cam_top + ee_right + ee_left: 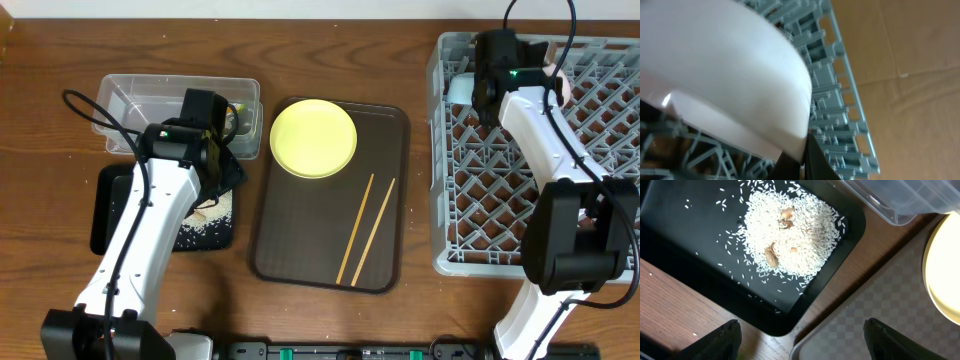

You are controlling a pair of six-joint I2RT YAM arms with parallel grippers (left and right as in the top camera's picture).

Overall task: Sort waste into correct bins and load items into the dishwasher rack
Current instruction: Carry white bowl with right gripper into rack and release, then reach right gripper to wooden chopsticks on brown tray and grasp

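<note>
Right gripper (802,160) pinches white bowl (730,75) rim at rack (840,100) corner. I lower slowly, seat bowl between pegs, then release. Left gripper (802,340) wide, empty, above rice (790,235) in black tray (680,240).

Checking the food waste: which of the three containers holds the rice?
The shallow black tray, leftmost; the brown tray carries a yellow plate and chopsticks, and the tub is clear.
</note>
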